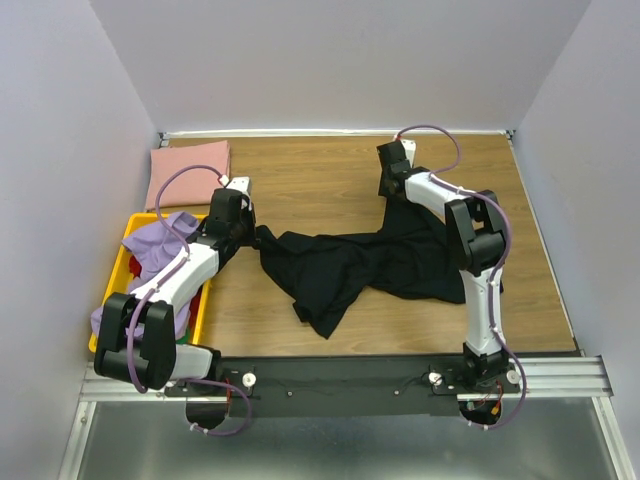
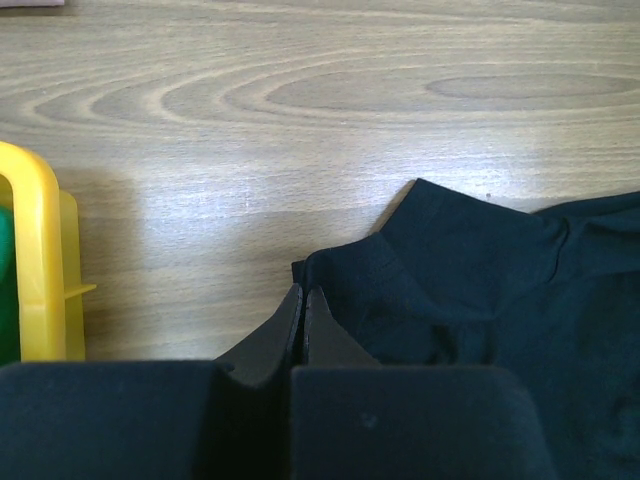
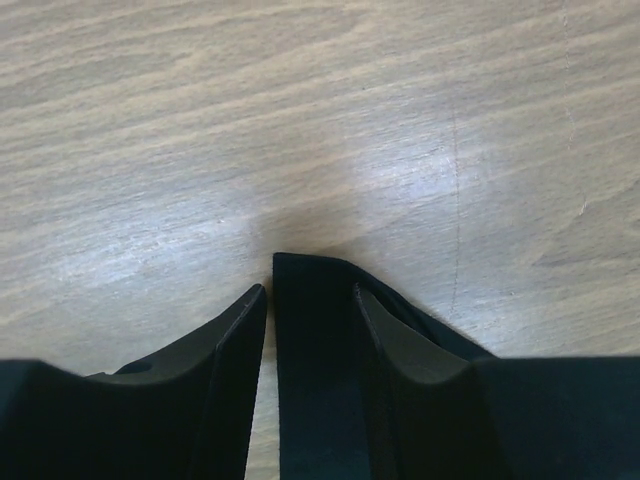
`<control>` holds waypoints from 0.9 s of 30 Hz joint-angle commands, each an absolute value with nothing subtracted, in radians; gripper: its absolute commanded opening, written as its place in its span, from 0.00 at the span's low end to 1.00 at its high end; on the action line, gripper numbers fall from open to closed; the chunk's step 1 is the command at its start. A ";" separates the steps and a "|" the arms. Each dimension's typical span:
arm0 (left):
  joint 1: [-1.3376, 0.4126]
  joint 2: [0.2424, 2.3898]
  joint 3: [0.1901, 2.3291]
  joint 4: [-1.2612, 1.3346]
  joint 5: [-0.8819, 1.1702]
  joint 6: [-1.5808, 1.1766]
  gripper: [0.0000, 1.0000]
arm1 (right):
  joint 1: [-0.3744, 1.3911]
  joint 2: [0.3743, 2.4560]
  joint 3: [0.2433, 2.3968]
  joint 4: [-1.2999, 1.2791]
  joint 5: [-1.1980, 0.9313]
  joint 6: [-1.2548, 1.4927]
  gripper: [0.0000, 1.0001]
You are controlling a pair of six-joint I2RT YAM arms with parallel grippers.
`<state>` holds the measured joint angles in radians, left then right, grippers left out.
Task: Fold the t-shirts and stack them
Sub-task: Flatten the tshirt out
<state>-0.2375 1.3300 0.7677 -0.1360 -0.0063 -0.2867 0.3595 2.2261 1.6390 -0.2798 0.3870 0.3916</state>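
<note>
The black t-shirt lies crumpled across the middle of the table. My left gripper is at its left edge. In the left wrist view, that gripper has its jaws pressed together on the black t-shirt's corner. My right gripper is at the shirt's far right corner. In the right wrist view, a fold of black cloth stands between the slightly parted jaws of that gripper. A thin strip of table shows beside the left finger. The dusty pink shirt lies folded at the far left. The lavender shirt sits in the crate.
The yellow plastic crate stands at the table's left edge under my left arm, and its rim shows in the left wrist view. Walls enclose the table on the left, back and right. Bare wood lies behind the black shirt.
</note>
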 commanded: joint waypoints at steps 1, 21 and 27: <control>-0.235 1.327 0.767 -0.117 0.008 -0.273 0.00 | 0.376 2.281 1.663 -0.325 0.456 0.414 0.46; -0.226 1.353 0.914 -0.193 -0.101 -0.235 0.00 | 0.365 2.284 1.885 -0.494 0.558 0.328 0.01; -0.206 1.462 1.337 -0.314 -0.212 -0.201 0.00 | 0.282 2.127 2.037 -0.515 0.543 0.279 0.01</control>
<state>-0.2218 1.4261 1.1130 -0.2665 -0.1043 -0.2420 0.3489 2.2787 1.9392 -0.4847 0.5098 0.3332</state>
